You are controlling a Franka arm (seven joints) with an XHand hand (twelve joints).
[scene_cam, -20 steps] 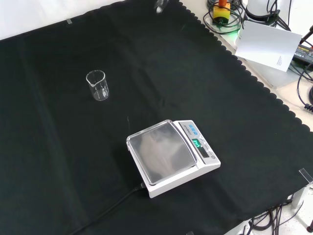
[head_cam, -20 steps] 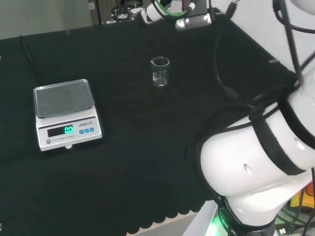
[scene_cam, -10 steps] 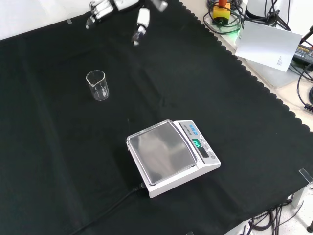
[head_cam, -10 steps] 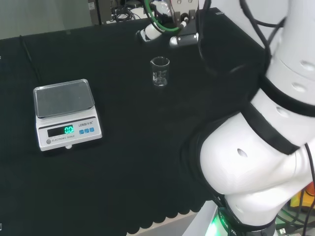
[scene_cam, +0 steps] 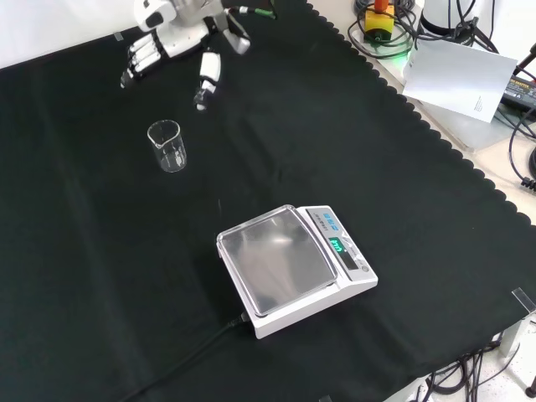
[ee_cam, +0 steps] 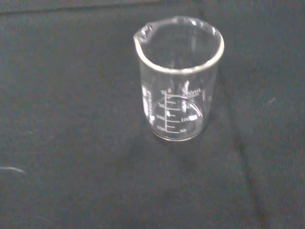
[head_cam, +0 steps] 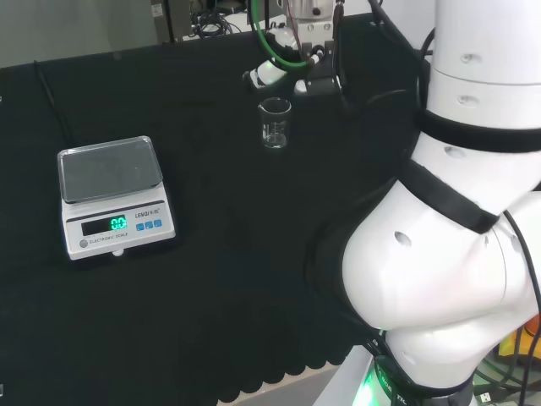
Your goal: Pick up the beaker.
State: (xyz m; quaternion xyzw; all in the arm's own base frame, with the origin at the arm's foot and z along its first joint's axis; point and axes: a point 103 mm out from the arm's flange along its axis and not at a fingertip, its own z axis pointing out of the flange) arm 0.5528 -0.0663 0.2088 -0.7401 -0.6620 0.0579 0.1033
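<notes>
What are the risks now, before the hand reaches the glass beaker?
The beaker is empty-looking clear glass standing free on the cloth, so an open finger of the hand brushing its rim might tip it. The thumb already hangs close above it, apart from it; closing early could knock it aside.

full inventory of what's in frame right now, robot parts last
beaker: one, clear glass with white markings, upright and empty on the cloth, left of the scale in the front view.
scale: one, white with a grey pan and lit green display, near the middle of the front view; a black cable leads off it.
cloth: one, black, covers the bench.
white panel: one, off the cloth at the front view's top right, among cables.
hand: one, black and white, fingers spread open above and beyond the beaker, not touching it.
arm: one, white, at the head view's right.
</notes>
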